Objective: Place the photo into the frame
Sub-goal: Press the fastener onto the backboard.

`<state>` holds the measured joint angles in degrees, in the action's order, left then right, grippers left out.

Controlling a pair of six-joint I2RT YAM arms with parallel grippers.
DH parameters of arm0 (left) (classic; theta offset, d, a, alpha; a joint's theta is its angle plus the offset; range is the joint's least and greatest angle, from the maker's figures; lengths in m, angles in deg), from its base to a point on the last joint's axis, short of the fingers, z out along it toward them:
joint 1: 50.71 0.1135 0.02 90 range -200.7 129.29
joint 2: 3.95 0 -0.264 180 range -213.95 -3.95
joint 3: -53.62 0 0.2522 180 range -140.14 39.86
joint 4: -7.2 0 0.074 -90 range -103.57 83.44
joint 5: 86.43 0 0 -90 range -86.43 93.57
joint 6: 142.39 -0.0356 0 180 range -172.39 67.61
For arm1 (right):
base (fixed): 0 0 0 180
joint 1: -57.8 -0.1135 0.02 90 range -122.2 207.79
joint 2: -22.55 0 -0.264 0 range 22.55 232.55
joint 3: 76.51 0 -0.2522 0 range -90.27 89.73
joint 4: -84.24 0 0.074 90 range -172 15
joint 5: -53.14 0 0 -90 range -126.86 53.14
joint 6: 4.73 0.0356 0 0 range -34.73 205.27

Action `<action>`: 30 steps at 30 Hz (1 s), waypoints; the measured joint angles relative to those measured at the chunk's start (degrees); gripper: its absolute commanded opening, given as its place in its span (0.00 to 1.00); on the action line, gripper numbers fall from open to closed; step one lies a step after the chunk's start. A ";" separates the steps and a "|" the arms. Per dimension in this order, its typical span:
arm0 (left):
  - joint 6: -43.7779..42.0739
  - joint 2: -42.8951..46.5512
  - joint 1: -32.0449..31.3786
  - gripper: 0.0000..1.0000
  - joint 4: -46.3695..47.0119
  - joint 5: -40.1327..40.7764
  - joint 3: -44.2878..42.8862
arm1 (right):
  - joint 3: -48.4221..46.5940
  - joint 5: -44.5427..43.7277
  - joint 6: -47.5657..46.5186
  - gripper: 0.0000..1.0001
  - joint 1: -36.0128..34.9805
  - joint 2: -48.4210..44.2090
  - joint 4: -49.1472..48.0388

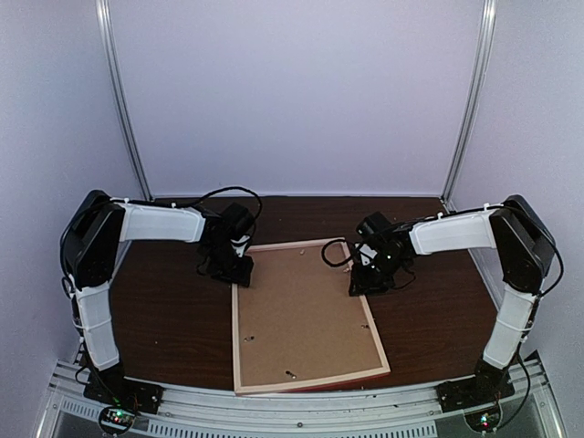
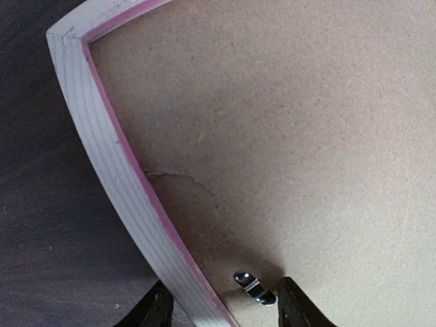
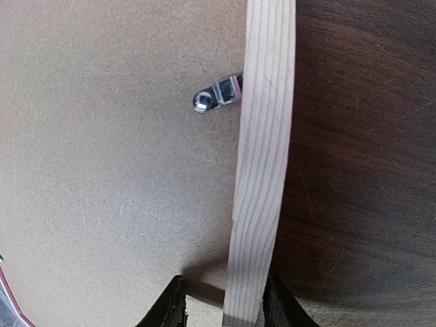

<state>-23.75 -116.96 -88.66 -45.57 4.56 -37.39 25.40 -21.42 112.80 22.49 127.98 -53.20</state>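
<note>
Left jaws partly parted astride the left bar of the large rectangular wooden frame (image 1: 235,338), close to its far corner; inner finger (image 2: 294,306) clear of the wood, beside a small metal turn clip (image 2: 254,288). Right jaws parted narrowly over the right bar, gap at the inner finger (image 3: 172,305). Wrists pitched down, white left arm (image 1: 160,222) and right arm (image 1: 452,233) reaching inward. Frame pale back up on the dark brown bench (image 1: 173,319), near centre, brown fibreboard backing (image 1: 306,315) inside.
</note>
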 measured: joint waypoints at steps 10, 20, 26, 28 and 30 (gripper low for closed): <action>0.48 0.35 -0.15 0.45 -0.37 0.11 0.42 | 0.22 0.02 0.13 0.37 0.00 -0.13 -0.28; 0.74 0.28 -0.20 0.34 -2.08 0.79 -0.11 | 0.63 0.02 0.22 0.38 0.00 -0.33 -0.76; 0.92 0.31 -0.20 0.31 -2.45 1.01 -0.13 | 0.66 0.07 0.35 0.37 0.00 -0.33 -0.81; 1.09 0.31 -0.17 0.30 -2.45 0.87 -0.11 | 0.68 0.07 0.35 0.37 0.00 -0.33 -0.81; 1.40 0.44 0.04 0.28 -2.27 0.37 0.15 | 0.70 0.07 0.35 0.37 0.00 -0.35 -0.83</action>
<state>-22.35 -116.53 -88.62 -47.84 4.93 -37.24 26.10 -21.35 113.15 22.49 127.63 -54.03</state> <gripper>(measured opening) 0.302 0.374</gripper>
